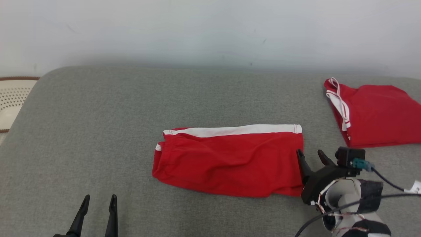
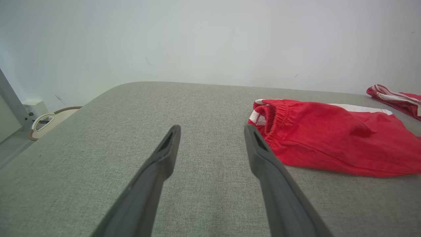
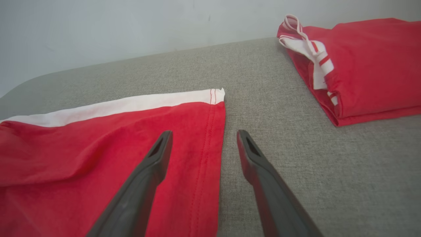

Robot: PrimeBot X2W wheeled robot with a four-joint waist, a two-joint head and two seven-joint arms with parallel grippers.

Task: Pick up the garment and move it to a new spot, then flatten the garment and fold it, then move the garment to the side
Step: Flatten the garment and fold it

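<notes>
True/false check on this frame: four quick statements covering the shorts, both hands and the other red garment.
1. The red shorts lie spread on the grey surface, with the white stripe along the far edge. True.
2. The left hand is shut on the shorts. False: it is open, holds nothing and is apart from them.
3. The right hand is open at the shorts' hem end. True.
4. The second red garment lies on top of the shorts. False: it lies apart from them, at the far right.
</notes>
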